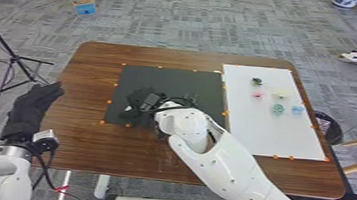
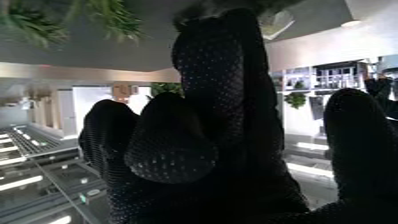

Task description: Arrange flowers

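Observation:
My right hand (image 1: 142,102) is over the black mat (image 1: 163,77) in the head view, holding a small dark green plant (image 1: 191,99). In the right wrist view that hand (image 2: 222,75) has one finger extended, others loosely bent, and the thumb apart. Green sprigs (image 2: 115,17) and a pale piece (image 2: 277,24) are near it. On the white board (image 1: 288,137) lie a dark green piece (image 1: 257,81), a pink flower (image 1: 258,94), a cream flower (image 1: 279,94), a green piece (image 1: 277,109) and a blue one (image 1: 297,110). My left hand (image 1: 37,99) has straight fingers.
The brown table (image 1: 91,153) carries the mat and board side by side, with orange markers along their edges. My left hand is beside its left edge. A tripod (image 1: 15,58) stands on the floor farther left, and a dark bin (image 1: 327,124) is beyond the right edge.

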Robot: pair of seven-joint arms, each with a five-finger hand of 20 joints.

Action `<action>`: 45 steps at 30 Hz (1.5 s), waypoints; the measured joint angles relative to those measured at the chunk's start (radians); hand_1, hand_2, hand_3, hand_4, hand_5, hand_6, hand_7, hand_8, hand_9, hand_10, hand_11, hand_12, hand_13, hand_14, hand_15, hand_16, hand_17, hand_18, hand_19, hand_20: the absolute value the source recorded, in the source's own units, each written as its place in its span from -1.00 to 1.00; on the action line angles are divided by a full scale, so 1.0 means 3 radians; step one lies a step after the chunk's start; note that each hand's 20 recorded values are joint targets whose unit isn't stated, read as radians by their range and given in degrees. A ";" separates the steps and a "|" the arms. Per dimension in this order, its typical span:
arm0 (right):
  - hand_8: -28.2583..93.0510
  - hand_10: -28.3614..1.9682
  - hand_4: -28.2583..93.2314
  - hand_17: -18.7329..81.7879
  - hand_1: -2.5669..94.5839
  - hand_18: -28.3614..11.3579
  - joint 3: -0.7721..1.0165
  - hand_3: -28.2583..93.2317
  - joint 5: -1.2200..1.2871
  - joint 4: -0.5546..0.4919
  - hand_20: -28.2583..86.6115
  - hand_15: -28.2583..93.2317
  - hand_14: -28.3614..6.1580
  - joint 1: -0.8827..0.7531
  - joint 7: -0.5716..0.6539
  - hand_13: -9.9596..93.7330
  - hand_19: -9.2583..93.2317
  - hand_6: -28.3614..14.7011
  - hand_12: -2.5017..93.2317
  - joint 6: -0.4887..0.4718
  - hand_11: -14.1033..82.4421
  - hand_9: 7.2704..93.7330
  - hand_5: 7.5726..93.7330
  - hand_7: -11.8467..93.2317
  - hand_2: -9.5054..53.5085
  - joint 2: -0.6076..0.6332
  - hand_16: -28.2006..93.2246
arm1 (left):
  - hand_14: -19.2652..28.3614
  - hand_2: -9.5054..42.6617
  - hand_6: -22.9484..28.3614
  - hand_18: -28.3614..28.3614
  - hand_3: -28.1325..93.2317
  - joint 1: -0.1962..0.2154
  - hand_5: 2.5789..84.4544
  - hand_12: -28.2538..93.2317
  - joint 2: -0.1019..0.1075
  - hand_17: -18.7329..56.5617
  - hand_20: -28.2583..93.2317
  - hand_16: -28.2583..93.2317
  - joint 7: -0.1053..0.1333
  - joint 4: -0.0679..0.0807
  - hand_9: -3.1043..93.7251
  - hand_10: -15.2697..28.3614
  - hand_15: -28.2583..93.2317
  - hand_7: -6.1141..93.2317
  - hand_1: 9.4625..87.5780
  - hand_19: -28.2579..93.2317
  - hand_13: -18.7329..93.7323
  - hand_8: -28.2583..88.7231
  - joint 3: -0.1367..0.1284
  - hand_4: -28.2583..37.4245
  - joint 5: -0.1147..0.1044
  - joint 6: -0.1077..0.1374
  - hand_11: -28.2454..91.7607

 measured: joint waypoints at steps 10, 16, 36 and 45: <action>-0.68 -0.02 -0.71 0.44 -0.62 -0.86 -0.0022 0.39 0.0030 0.0028 0.61 0.56 0.09 0.0055 -0.0016 0.87 1.00 0.32 -0.31 0.0098 0.03 0.98 0.67 -0.47 -0.16 -0.0082 0.15 | 0.29 -0.62 0.14 0.20 0.64 -0.0026 0.11 -0.36 0.0010 -0.41 -0.30 -0.54 0.0000 0.0005 -0.02 0.29 -0.41 -0.70 -0.91 -0.52 -0.16 -0.63 0.0030 -1.00 0.0000 -0.0002 -0.29; -0.68 -0.02 -0.70 0.44 -0.61 -0.86 -0.0010 0.40 0.0025 0.0032 0.61 0.56 0.09 0.0064 -0.0024 0.87 1.00 0.32 -0.31 0.0099 0.03 0.98 0.66 -0.47 -0.18 -0.0133 0.15 | 0.30 -0.62 0.14 0.21 0.64 -0.0035 0.11 -0.36 0.0010 -0.41 -0.30 -0.54 0.0001 0.0005 -0.01 0.29 -0.41 -0.70 -0.91 -0.52 -0.16 -0.63 0.0036 -1.00 0.0001 -0.0005 -0.29; -0.65 -0.29 -0.69 0.08 -0.57 -0.96 -0.0043 0.39 0.0265 -0.0206 0.50 0.41 -0.27 0.0252 0.0181 0.57 0.78 0.15 -0.35 0.0103 -0.15 0.62 0.36 -0.54 -0.36 0.0241 0.11 | 0.29 -0.63 0.14 0.20 0.64 0.0034 0.11 -0.36 0.0004 -0.42 -0.30 -0.54 0.0005 -0.0014 -0.02 0.29 -0.41 -0.70 -0.90 -0.52 -0.16 -0.63 -0.0051 -1.00 0.0000 -0.0001 -0.29; -0.65 -0.29 -0.68 0.08 -0.53 -0.96 0.0105 0.35 0.0744 -0.0784 0.51 0.41 -0.28 0.0298 0.0342 0.57 0.77 0.14 -0.35 0.0131 -0.15 0.62 0.36 -0.54 -0.41 0.0747 0.10 | 0.29 -0.63 0.14 0.21 0.65 0.0096 0.11 -0.36 -0.0013 -0.41 -0.30 -0.55 0.0008 -0.0045 -0.02 0.29 -0.41 -0.70 -0.90 -0.52 -0.16 -0.63 -0.0110 -1.00 0.0000 0.0002 -0.29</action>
